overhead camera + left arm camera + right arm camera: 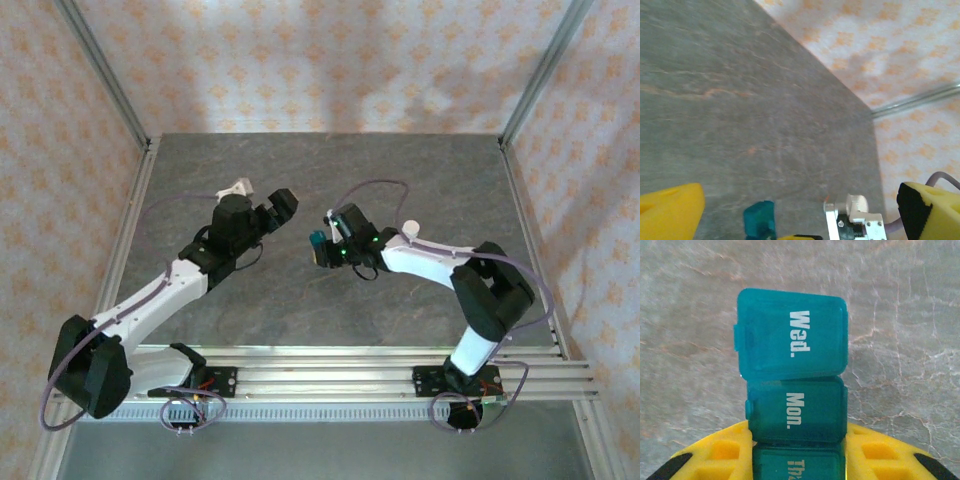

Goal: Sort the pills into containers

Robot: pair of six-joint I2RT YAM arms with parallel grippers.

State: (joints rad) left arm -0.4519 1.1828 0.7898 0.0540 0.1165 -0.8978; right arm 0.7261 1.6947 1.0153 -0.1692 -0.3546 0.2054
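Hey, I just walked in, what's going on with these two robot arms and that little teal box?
The right gripper is shut on the teal pill box, gripping it by one end over the middle of the table. Two lids read Wed. and Mon., and the third, between the fingers, looks like Thu. The left gripper is open and empty, pointing toward the box from the left without touching it.

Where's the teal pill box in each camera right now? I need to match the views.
Top external: teal pill box just left of centre, held in the right gripper.
Left wrist: the box at the bottom edge, left of centre.
Right wrist: the box in the centre, running up from the bottom edge.
Shared landmark: the grey marbled table.
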